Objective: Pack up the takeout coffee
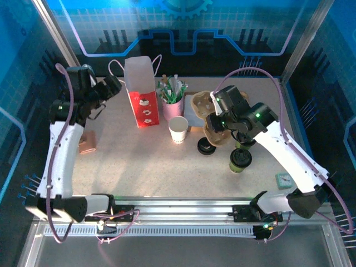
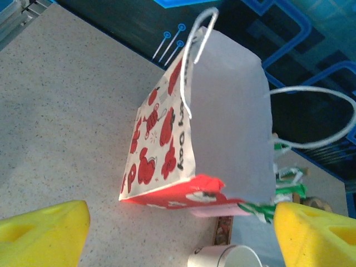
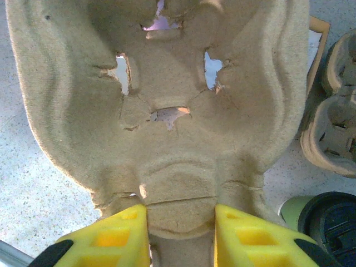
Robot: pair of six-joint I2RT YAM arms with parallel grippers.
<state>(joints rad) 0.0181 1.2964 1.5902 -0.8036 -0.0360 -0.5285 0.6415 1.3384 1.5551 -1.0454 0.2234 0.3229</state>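
your left claw [image 2: 181, 222] is spread wide, facing the red-and-white paper bag [image 2: 222, 111] at the upper left of the top view. your right claw [image 3: 181, 214] is pinching the narrow middle of a pulp cup carrier [image 3: 167, 83], right of centre. the takeout coffee [image 1: 178, 129] stands upright mid-frame, just below the pink cup [image 1: 173, 105].

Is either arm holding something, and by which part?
Right fingers clamp the brown moulded-pulp cup carrier at its narrow middle; left fingers hold nothing.

White paper cup [image 1: 178, 129] stands upright, open-topped, seemingly empty, near the middle of the table [image 1: 139, 161]
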